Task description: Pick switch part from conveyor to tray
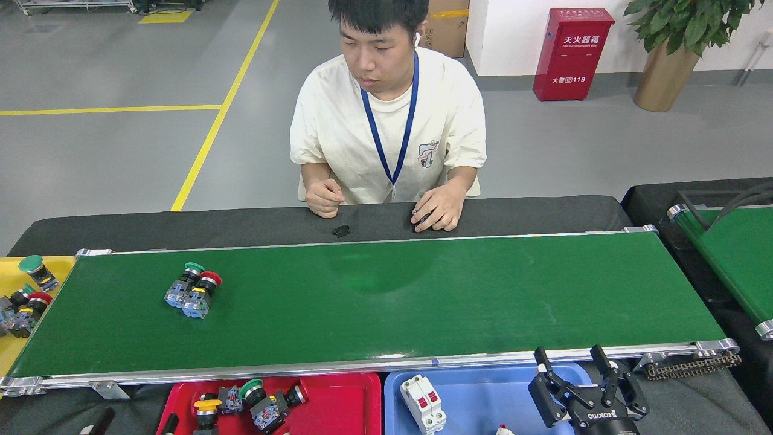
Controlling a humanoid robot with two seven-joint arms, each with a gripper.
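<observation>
Switch parts (193, 290), one green-capped and one red-capped, lie touching on the left of the conveyor (423, 296), while more sit in the red tray (338, 402); the right gripper (584, 374) hangs spread over the blue tray (477, 393).

A factory floor: conveyor (386, 302), yellow floor lines (223, 115), fire-extinguisher box (572, 53).

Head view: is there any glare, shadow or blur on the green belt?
Head view: the conveyor is sharp; a darker round patch, a shadow or reflection, lies near its far edge in front of the person; small bright glints along the near edge.
</observation>
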